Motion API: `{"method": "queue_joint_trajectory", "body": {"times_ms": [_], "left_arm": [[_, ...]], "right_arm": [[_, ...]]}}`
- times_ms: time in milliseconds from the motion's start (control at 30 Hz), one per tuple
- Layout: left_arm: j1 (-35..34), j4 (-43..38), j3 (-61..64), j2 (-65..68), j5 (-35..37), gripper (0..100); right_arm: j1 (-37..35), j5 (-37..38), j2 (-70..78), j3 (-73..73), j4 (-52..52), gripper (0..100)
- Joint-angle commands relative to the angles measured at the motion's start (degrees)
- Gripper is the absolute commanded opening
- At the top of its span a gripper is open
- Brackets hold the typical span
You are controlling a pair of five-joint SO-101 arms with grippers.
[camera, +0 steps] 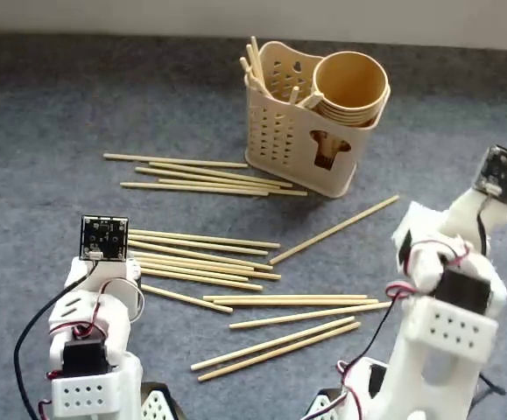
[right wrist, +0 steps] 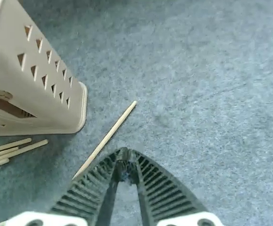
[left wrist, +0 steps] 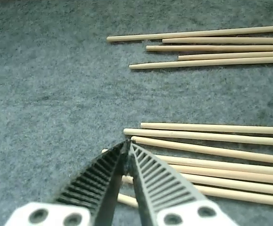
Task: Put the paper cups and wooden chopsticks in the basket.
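The paper cups already sit nested in one stack inside the basket. A few standing chopsticks lean in it beside the stack, so I judge that the cup part is done and the chopstick part is in hand. Many loose chopsticks lie flat on the table. One bundle is just beside the foot of the basket, other bundles are farther from the basket toward the arms, and one slanted chopstick lies alone near the basket's corner. The left claw is pressed together with nothing in it, and its tips are just at the ends of a bundle well apart from the basket. The right claw is also pressed together and empty, just beside the slanted chopstick and near the basket. The next move, I think, calls for spreading one claw, lowering it across a single stick and pinching it near the middle, so that it can be tipped upright over the basket. The sticks are thin, round, smooth pale wood and may roll or come up two together. The table cover is a grey fuzzy cloth, which should hold them a little. The basket is stiff beige plastic with rows of small holes, and the cups are tan paper with rolled rims.
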Motion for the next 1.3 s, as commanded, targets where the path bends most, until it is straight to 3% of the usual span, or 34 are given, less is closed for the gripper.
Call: {"method": "queue_joint_trajectory", "body": {"times_ms": [0, 233, 567, 800, 1267], "left_arm": [[-0.6, 0.1, -0.6, -0.2, -0.4, 1], [-0.7, 0.1, -0.5, -0.2, -0.4, 1], [-0.7, 0.1, -0.4, -0.2, -0.4, 1], [-0.7, 0.1, -0.4, -0.2, -0.4, 1], [-0.7, 0.3, -0.4, -0.2, -0.4, 1]], "right_arm": [[-2.1, -3.8, 8.5, -5.4, -4.0, 1.3], [-2.2, -12.2, 25.9, -15.4, -4.2, 18.2], [-2.2, -19.0, 51.5, -33.3, -4.2, 18.3], [-4.2, -19.1, 66.0, -41.8, -4.2, 18.3], [-7.8, -19.2, 70.9, -45.3, -7.0, 18.3]]}}
